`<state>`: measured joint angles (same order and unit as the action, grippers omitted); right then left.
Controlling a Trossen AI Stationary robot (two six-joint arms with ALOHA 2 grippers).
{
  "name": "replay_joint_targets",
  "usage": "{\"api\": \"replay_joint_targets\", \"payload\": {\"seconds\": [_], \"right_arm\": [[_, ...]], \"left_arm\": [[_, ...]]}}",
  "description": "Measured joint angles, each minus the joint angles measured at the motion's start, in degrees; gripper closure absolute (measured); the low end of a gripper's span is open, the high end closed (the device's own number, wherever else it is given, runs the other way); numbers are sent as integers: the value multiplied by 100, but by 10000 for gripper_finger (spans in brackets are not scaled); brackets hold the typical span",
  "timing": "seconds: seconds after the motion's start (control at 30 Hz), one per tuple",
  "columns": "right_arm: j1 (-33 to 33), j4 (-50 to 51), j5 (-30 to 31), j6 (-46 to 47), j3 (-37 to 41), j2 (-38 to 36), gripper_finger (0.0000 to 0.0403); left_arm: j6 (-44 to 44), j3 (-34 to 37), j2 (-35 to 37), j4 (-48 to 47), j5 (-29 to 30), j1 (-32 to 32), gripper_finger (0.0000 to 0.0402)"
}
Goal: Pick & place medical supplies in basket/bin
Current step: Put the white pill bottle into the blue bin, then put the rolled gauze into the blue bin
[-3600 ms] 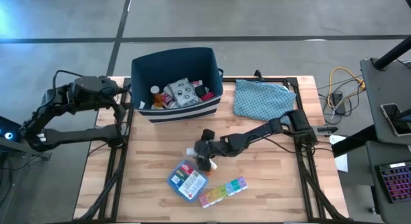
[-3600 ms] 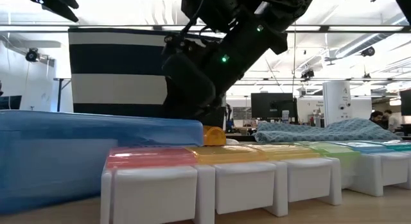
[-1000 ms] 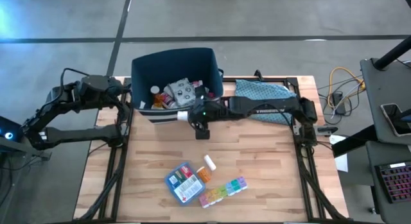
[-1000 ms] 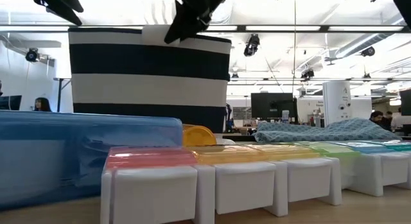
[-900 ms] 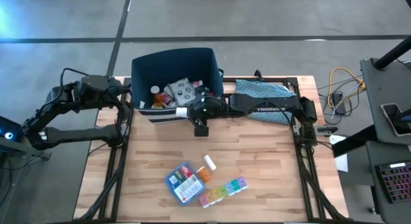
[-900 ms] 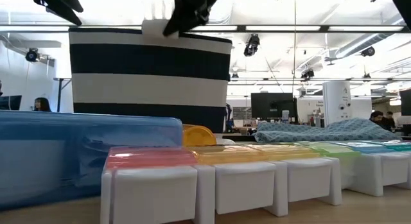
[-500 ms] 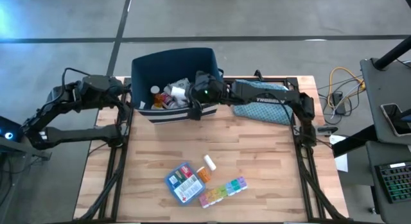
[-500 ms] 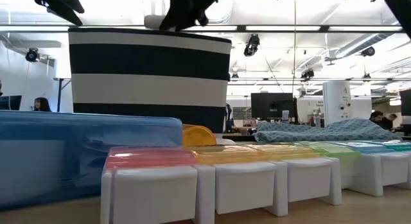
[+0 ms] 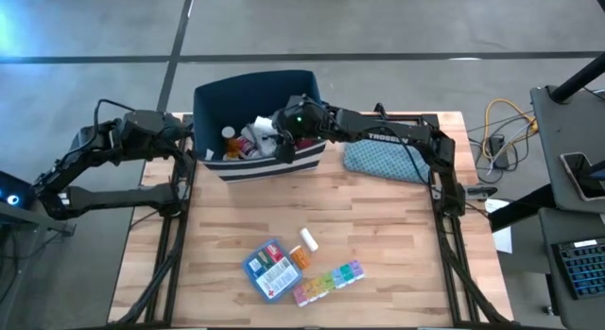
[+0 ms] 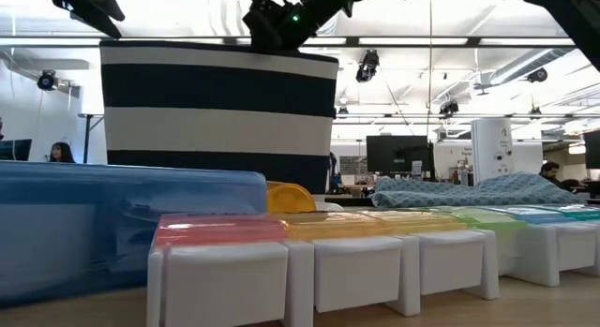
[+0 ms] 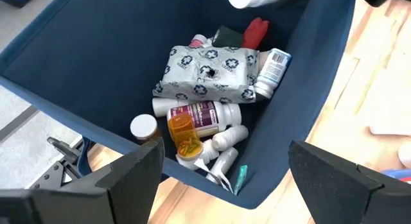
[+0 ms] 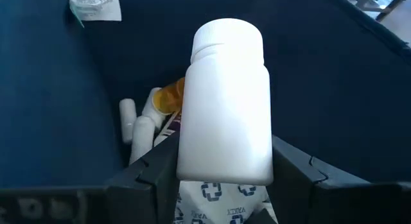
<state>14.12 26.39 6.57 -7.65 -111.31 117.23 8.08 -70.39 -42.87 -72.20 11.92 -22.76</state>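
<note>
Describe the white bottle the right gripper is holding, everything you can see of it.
The white bottle is plain, label-free, opaque plastic by the look of it, with a ribbed screw cap still on, narrower than the rounded-shouldered body. The right gripper is shut on its lower body, one dark finger on each side, cap pointing away from the wrist. It hangs in the air over the open bin, above the supplies already inside, touching only the fingers. In the high view it shows as a white shape at the gripper's tip.
</note>
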Motion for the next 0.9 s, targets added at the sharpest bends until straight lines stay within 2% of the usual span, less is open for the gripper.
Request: {"api": "replay_joint_targets", "payload": {"seconds": [0.13,0.23,0.53,0.7,0.9], "right_arm": [[84,19,-360,17,1,0,232],[139,-2,-407,21,77,0,223],[134,14,-314,238,84,-22,133],[105,344,-13,87,-385,-49,104],[64,1011,111,-441,-1146,-103,95]], "left_arm": [[0,-3,-49,0,2,-2,93],[0,-4,-73,4,0,-2,93],[197,-52,-181,-6,-17,-2,93],[364,-447,-184,12,-37,-2,93],[602,-1000,-210,22,-32,-2,93]]}}
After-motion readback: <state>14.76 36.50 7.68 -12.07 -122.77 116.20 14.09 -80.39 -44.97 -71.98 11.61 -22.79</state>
